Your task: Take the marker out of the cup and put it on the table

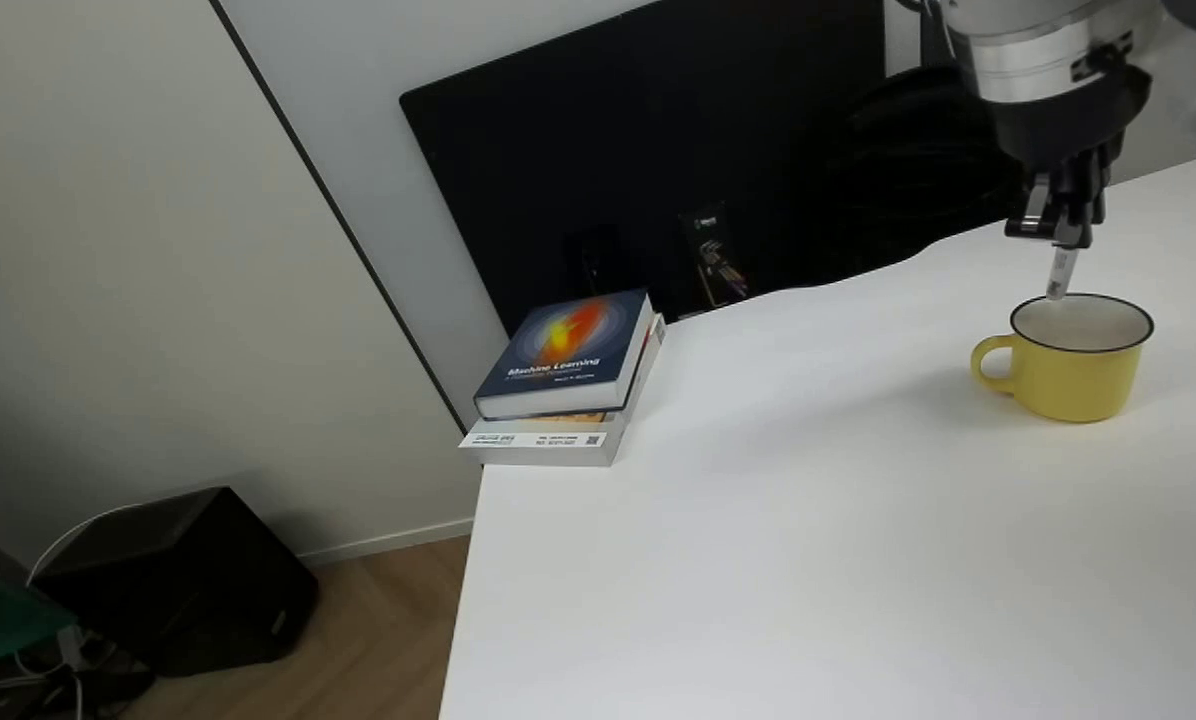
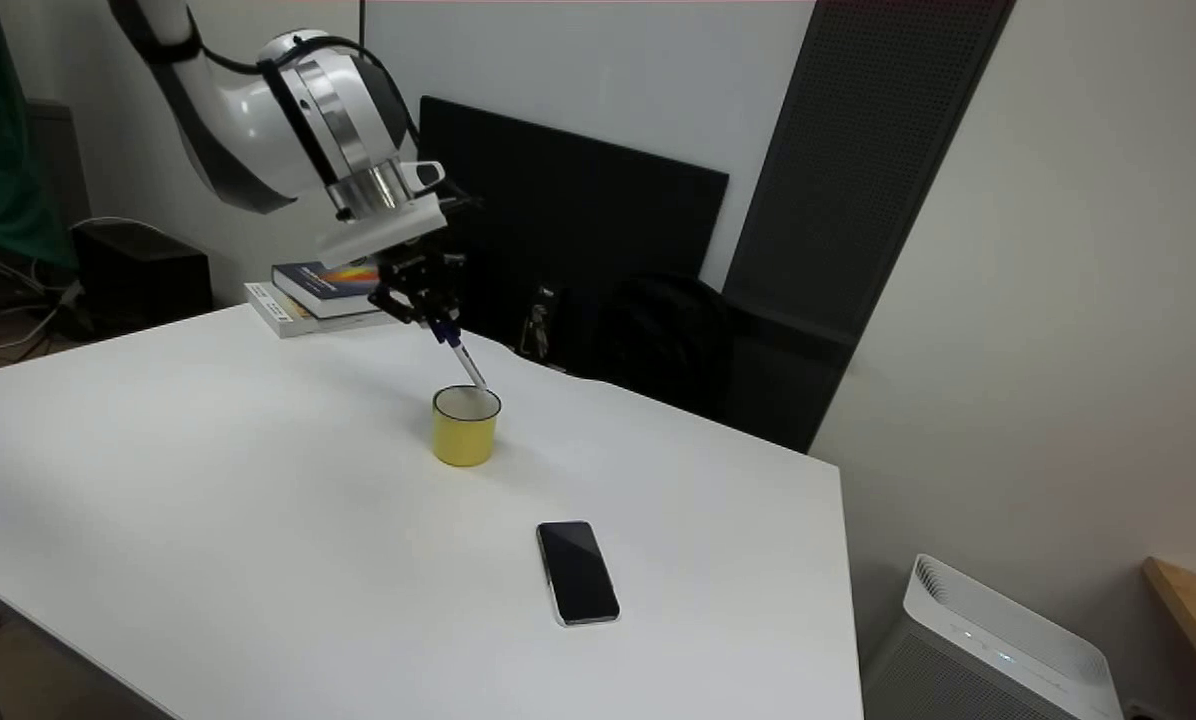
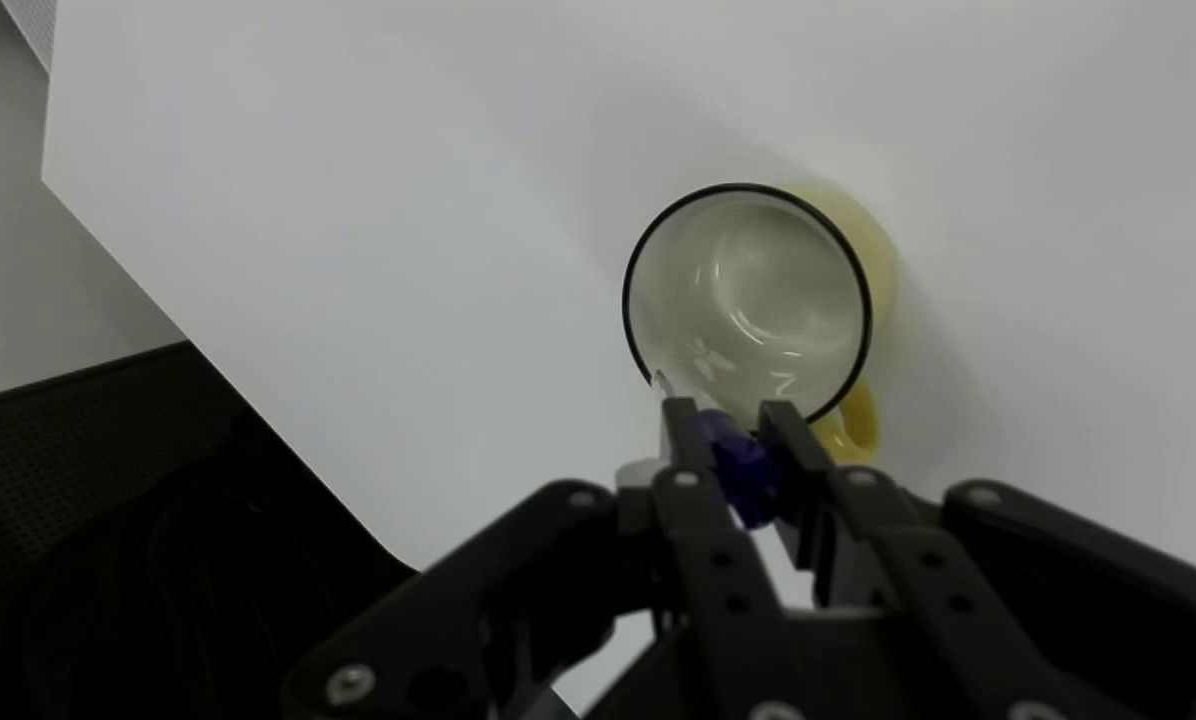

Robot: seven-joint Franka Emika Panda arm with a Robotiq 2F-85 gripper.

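The marker has a white body and a dark blue-purple cap. My gripper (image 3: 728,412) is shut on the capped end of the marker (image 3: 746,475), seen in the wrist view. In both exterior views the gripper (image 1: 1070,236) (image 2: 436,328) is above the yellow cup, and the marker (image 1: 1061,272) (image 2: 470,365) hangs tilted with its white end down. That end is level with the cup's far rim; I cannot tell whether it is just above or just inside. The yellow cup (image 1: 1076,382) (image 2: 463,442) (image 3: 873,250) stands upright on the white table (image 1: 808,580), its visible inside empty.
Two stacked books (image 1: 563,355) lie at a table corner. A black phone (image 2: 578,572) lies on the table, nearer that camera than the cup. A black panel (image 1: 648,150) and a dark bag (image 2: 668,340) stand behind the table edge. A white appliance (image 2: 998,650) stands beside the table.
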